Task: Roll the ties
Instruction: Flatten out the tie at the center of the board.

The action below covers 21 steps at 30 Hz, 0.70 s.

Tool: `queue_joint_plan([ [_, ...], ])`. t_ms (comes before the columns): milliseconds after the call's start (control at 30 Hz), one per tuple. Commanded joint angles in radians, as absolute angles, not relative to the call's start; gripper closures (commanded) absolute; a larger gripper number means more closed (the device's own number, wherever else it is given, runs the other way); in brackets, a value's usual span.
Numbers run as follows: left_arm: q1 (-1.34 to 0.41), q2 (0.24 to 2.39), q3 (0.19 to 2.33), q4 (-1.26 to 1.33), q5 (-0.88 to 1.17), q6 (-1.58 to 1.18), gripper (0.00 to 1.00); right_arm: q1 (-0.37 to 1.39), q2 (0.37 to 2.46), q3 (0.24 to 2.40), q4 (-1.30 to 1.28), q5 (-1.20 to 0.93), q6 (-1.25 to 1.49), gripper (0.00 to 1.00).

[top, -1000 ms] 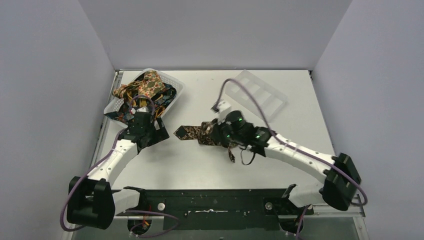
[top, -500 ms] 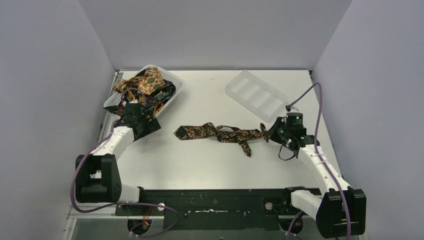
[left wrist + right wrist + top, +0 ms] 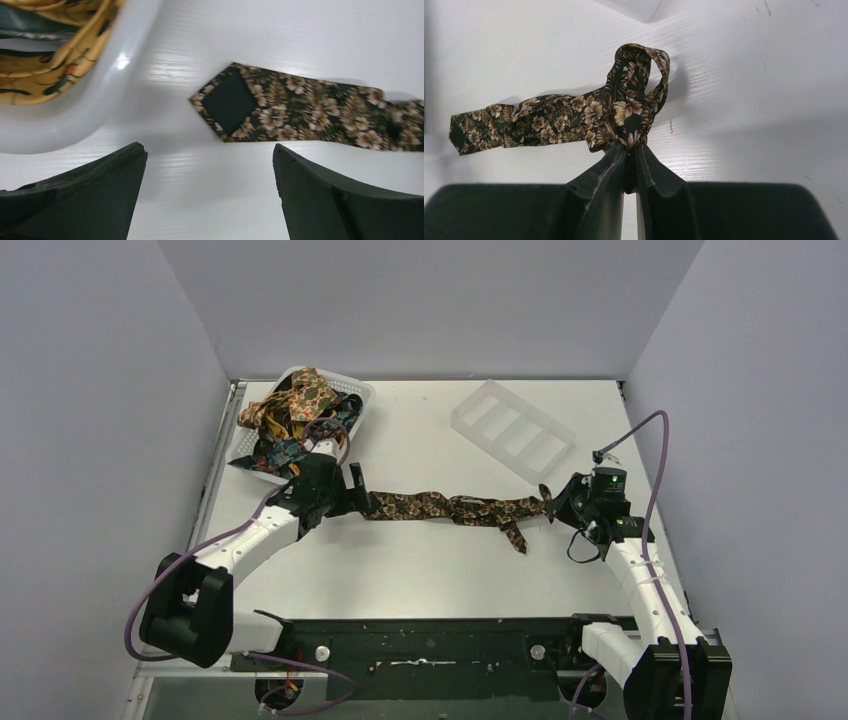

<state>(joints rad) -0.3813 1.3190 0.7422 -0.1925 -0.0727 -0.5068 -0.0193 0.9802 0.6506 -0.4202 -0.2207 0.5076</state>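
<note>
A dark brown floral tie (image 3: 450,508) lies stretched across the table's middle, from its pointed wide end at the left to a bunched end at the right. My right gripper (image 3: 553,504) is shut on that bunched end (image 3: 631,112), which loops up above the fingertips. My left gripper (image 3: 360,495) is open just short of the tie's pointed end (image 3: 235,100), with bare table between its fingers (image 3: 120,165). More ties (image 3: 300,405), in orange-tan, yellow and navy, are heaped in the white basket (image 3: 358,400).
A clear plastic compartment tray (image 3: 512,430) lies at the back right, just beyond the right gripper. The white basket's rim (image 3: 95,100) is close to the left gripper's left finger. Grey walls enclose the table on three sides.
My right gripper has pulled the tie's end to the right, stretching the tie out. My left arm has swung from the basket to the tie's pointed end.
</note>
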Motion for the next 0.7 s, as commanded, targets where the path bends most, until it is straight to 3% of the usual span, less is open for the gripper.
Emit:
queue_joint_plan([
  [0, -0.328, 1.363, 0.763, -0.21, -0.215, -0.532, 0.04, -0.023, 0.987, 0.682, -0.381, -0.274, 0.476, 0.86],
  [367, -0.297, 1.455, 0.911, -0.123, 0.043, -0.456, 0.04, -0.023, 0.973, 0.685, -0.382, -0.277, 0.473, 0.85],
  [667, -0.131, 1.582, 1.052, -0.272, -0.101, -0.496, 0.03, -0.023, 0.974, 0.709, -0.4, -0.282, 0.461, 0.84],
])
